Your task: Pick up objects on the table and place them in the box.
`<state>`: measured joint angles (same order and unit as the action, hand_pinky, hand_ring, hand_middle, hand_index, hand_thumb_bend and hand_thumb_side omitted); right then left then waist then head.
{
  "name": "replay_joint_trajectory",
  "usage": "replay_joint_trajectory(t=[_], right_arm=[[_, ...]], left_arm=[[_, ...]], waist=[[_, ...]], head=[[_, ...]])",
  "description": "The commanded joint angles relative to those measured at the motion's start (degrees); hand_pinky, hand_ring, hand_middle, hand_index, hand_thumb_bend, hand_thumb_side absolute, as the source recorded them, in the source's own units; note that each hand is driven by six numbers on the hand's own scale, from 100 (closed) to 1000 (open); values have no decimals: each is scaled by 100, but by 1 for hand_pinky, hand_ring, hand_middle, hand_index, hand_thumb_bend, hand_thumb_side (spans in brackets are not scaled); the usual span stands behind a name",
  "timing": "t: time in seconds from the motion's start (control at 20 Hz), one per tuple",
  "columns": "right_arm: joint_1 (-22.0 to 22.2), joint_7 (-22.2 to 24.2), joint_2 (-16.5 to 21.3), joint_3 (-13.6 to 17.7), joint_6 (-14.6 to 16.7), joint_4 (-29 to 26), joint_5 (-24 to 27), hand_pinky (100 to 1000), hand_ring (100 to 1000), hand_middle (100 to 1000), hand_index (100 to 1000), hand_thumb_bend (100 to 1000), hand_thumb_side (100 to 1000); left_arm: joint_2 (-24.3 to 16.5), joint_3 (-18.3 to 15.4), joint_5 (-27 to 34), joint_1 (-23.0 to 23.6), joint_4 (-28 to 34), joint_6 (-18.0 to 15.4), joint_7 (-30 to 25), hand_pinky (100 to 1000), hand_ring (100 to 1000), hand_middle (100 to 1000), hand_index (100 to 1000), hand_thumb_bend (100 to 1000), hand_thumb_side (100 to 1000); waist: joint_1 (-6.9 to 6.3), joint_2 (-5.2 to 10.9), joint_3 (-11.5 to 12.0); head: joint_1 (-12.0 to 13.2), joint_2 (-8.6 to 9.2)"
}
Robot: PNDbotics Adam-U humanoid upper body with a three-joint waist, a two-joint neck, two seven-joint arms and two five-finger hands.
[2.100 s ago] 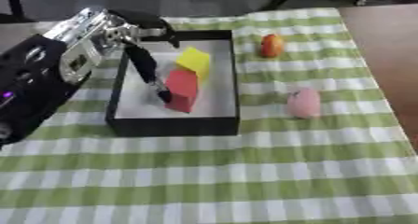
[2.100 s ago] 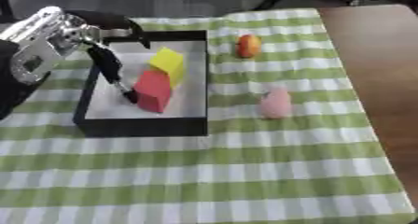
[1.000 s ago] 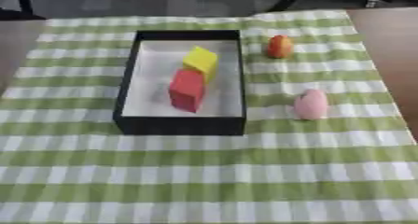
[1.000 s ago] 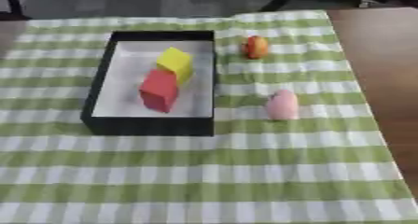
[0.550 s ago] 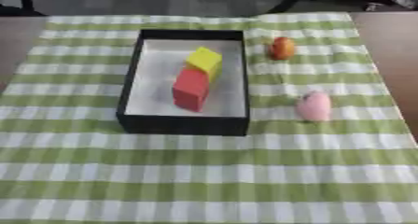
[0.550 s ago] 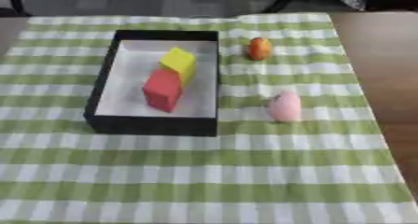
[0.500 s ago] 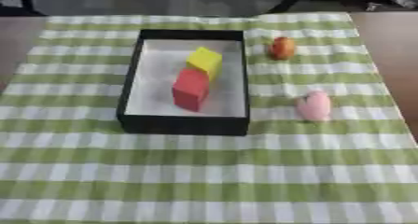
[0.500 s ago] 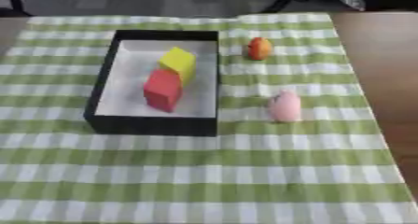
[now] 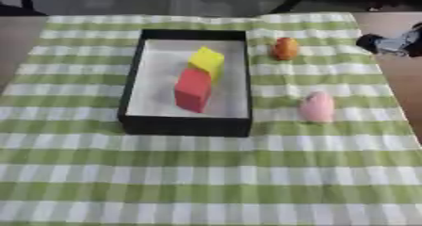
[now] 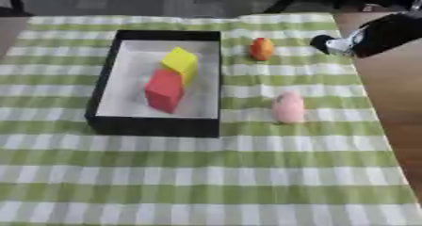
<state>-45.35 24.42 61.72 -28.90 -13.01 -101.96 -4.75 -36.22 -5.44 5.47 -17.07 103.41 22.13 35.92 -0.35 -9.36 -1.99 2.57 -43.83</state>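
Right hand (image 10: 344, 44) newly in from box's (image 10: 109, 119) far right; grasp state indiscernible. Likely target: orange object (image 10: 262, 49).

The right hand (image 10: 336, 44) was cut off by the picture's right edge and blurred, so its fingers could not be made out. The left hand showed in neither view. The pink object (image 10: 288, 107) was round, like a peach.

right hand (image 10: 339, 44) black with a silver joint, rounded dark tip; thick black forearm behind it
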Motion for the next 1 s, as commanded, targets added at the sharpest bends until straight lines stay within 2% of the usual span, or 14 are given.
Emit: replay_joint_trajectory(t=[0.05, 0.4, 0.45, 0.6, 0.65, 0.7, 1.0], right_arm=[[-68, 208, 251, -54, -175, -204, 44, 831, 776, 754, 860, 391, 308], [-291, 517, 96, -487, -592, -271, 9, 801, 716, 732, 843, 475, 234], [-333, 533, 59, -541, -637, -259, -26, 794, 698, 728, 841, 449, 251], [-431, 525, -58, -693, -769, -190, -117, 784, 670, 719, 844, 448, 253], [-459, 537, -96, -747, -802, -160, -147, 783, 670, 716, 843, 473, 228], [-486, 550, -140, -796, -834, -125, -183, 783, 670, 715, 843, 448, 254], [-573, 423, -402, -980, -904, 198, -513, 788, 694, 711, 835, 440, 228]], left_arm=[[-103, -34, -15, -22, 60, -37, 6, 740, 754, 809, 869, 587, 451], [-51, 37, -45, -106, 54, -26, -57, 740, 753, 808, 867, 587, 452], [-48, 52, -40, -115, 47, -22, -70, 740, 753, 808, 867, 587, 453], [-20, 74, -52, -142, 27, -13, -85, 739, 753, 807, 865, 586, 456], [-12, 81, -55, -145, 22, -12, -90, 739, 753, 807, 864, 584, 446], [-4, 85, -58, -146, 19, -10, -93, 739, 753, 807, 864, 586, 457], [62, 86, -69, -152, 35, -31, -64, 737, 751, 804, 860, 585, 456]], waist=[[84, -29, 19], [76, -85, 70], [74, -95, 71], [68, -126, 79], [65, -136, 81], [61, -147, 85], [25, -216, 120]], head=[[-24, -29], [-82, -29], [-89, -29], [-111, -29], [-118, -29], [-130, -29], [-217, -29]])
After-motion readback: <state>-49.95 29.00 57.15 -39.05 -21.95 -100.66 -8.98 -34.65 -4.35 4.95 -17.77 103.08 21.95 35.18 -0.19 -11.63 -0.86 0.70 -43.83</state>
